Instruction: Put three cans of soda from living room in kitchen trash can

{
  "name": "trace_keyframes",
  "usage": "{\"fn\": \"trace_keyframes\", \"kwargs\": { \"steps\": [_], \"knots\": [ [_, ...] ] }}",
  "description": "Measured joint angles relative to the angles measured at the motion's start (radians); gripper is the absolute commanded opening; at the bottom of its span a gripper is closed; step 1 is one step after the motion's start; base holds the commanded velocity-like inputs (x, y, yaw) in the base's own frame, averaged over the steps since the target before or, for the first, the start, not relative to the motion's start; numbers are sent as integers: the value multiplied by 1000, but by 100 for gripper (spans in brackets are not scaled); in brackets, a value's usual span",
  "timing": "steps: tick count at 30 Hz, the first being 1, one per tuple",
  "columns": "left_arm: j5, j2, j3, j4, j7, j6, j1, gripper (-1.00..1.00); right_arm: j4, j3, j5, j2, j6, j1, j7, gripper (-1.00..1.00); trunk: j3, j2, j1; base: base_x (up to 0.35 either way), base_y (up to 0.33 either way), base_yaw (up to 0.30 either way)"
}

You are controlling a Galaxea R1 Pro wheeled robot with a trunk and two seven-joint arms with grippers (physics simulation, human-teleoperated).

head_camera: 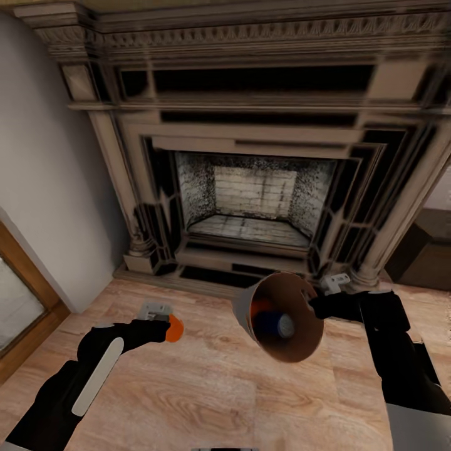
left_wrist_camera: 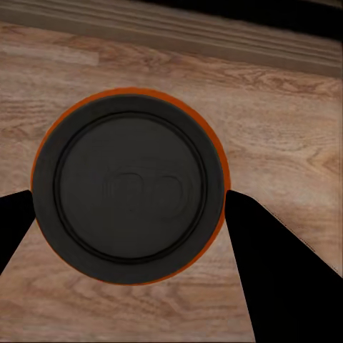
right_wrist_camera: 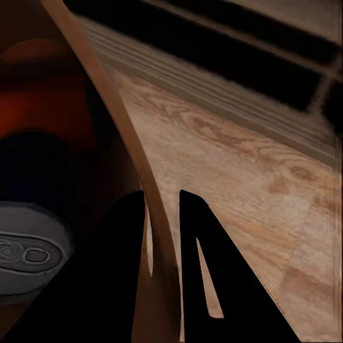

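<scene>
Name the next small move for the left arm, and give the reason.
Probably carry the bright orange soda can sideways to the mouth of the grey tapered bin. The left gripper has its fingers closed on that can, while the right gripper holds the bin by its rim, tilted, mouth toward the camera, with an orange and a dark blue can already inside.

- You've got a big ornate fireplace (head_camera: pixel 250 169) dead ahead, its dark panels set in a pale carved surround.
- Its firebox (head_camera: pixel 254 203) has light brick at the back.
- Light wood floor (head_camera: pixel 207 401) runs right up to the hearth.
- Plain grey wall (head_camera: pixel 44 188) on the left, with a wood-framed panel (head_camera: pixel 22 300) low against it.
</scene>
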Motion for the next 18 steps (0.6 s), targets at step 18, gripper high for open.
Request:
{"fn": "trace_keyframes", "kwargs": {
  "steps": [18],
  "knots": [
    [0,0,2,-2,0,0,0,-100,0,-6,26,-2,-2,21,2,-100,0,0,0,-55,0,0]
  ]
}}
